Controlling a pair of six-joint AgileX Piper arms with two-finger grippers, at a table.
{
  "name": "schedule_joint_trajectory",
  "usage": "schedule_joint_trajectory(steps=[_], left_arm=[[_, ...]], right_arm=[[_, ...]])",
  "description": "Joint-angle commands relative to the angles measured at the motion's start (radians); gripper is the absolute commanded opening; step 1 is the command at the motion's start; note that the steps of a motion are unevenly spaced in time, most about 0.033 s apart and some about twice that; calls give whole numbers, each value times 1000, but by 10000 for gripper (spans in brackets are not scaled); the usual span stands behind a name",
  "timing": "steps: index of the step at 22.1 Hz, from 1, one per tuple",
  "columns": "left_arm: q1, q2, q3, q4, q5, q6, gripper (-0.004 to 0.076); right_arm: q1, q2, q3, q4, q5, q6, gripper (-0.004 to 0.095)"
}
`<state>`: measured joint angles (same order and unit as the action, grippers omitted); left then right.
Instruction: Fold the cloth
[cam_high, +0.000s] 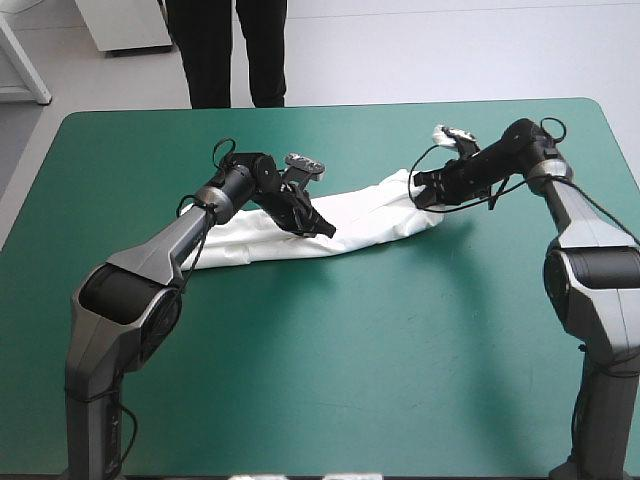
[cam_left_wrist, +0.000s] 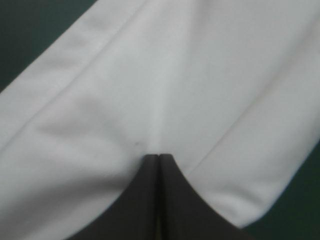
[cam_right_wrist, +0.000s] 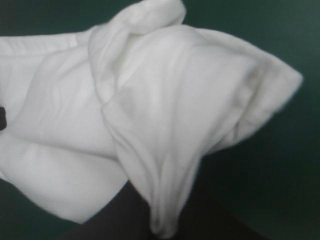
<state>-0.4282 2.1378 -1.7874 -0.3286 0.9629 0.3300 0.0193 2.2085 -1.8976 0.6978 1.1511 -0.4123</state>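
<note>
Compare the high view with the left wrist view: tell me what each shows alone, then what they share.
Only the high view: the T-shirt as one long band across the teal-green table, and the right gripper at its right end. Only the left wrist view: the left gripper up close, its fingers met in a pointed arch, with creases in the cloth running to their tips. Both: the white T-shirt, the left gripper on it, and some of the table beside it.

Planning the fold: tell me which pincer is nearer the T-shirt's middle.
Left. The left pincer rests closed on the T-shirt near its middle; the right pincer holds its right end.
</note>
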Motion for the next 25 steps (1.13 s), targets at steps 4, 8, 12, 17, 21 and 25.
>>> schedule_joint_trajectory(steps=[4, 8, 12, 17, 21, 25], left_arm=[[-3, -42, -15, 25, 47, -21, -9], [-4, -42, -15, -14, 44, -21, -9], [-4, -42, -15, -16, 36, -21, -9], [-4, -60, -47, 13, 53, -21, -9], [9, -139, -188, 146, 118, -74, -9], [59, -217, -213, 180, 158, -87, -9]], right_arm=[[-77, -152, -78, 55, 6, 17, -13], [-93, -217, -78, 113, 4, -8, -13], [-93, -231, -78, 138, 10, -24, -13], [-91, -231, -78, 138, 19, -24, -13], [-91, -231, -78, 144, 21, -24, -13], [-66, -231, -78, 181, 21, -29, -12]])
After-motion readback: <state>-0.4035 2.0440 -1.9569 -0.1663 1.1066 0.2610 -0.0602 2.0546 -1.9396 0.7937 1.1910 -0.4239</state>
